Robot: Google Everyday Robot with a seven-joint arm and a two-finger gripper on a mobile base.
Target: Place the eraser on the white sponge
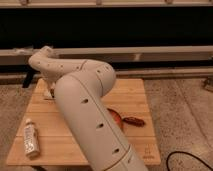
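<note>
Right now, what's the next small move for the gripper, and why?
Probably lift the gripper slightly. It is well above the far-left edge of the light wooden table, mostly hidden by the white arm, so any grasp is unconfirmed. A white oblong item lies at the near-left corner, apart from it.

Heads up, your arm (92, 120) blocks the middle of the table (135, 95) and runs off the bottom edge. The gripper (49, 93), up above the table's far left corner, is mostly tucked behind the wrist (42, 62). That orange thing (116, 120) is half hidden behind the arm too.
</note>
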